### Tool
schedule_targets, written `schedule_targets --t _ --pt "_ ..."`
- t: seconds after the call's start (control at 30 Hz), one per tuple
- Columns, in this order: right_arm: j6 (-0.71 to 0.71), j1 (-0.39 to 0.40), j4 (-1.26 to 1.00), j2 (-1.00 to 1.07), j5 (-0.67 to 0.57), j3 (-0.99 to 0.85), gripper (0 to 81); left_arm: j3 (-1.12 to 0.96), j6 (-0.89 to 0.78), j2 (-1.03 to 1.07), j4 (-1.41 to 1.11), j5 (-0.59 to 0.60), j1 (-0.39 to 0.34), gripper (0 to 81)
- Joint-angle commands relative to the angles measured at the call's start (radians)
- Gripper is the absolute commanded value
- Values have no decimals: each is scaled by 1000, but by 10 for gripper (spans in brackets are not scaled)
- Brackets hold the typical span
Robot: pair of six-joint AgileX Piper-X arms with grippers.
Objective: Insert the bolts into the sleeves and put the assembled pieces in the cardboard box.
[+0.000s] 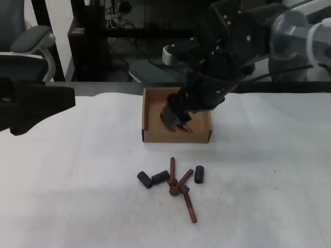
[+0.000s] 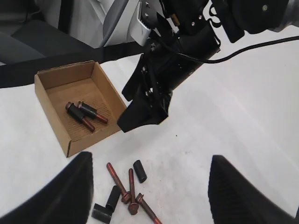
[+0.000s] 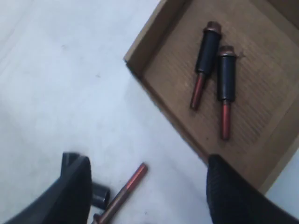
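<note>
Our right hand (image 3: 142, 161) hangs spread, empty, just beside the box (image 1: 150, 135) at mid-frame, two assembled pieces (image 3: 215, 65) inside; our left hand (image 2: 152, 161) is spread too. Lower down, bolts (image 1: 182, 180) lie crossed — grabbing one may drag another.

left gripper (image 2: 150, 161): fingers spread wide above white cloth (image 2: 233, 102) | cardboard box (image 2: 50, 116): held two assembled pieces (image 2: 88, 110) side by side | right gripper (image 2: 141, 116): hung just beside box's corner | three loose bolts (image 2: 132, 184), three sleeves (image 2: 139, 170): lay near box
</note>
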Motion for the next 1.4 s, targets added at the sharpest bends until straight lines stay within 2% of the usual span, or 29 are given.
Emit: schedule_targets --t 0.0,0.13,0.3,0.5,0.67,0.8,1.0,1.37 --pt "-25 10 72 -64 -22 45 700 -4 4 -11 -5 7 1 700" --pt "66 28 149 -128 -11 125 700 -4 4 -11 -5 7 1 700" --pt "264 76 157 -201 9 224 700 -4 4 -11 -5 7 1 700" --pt "483 210 153 -259 141 298 700 -4 4 -11 -5 7 1 700" --pt "506 308 62 -253 283 306 700 -4 4 -14 -5 7 1 700" --pt "506 305 -5 -231 291 315 700 -4 4 -28 -5 7 1 700" --pt "517 270 33 -195 296 315 700 -4 4 -36 -5 7 1 700" --pt "513 263 49 -96 312 315 700 -4 4 -36 -5 7 1 700"
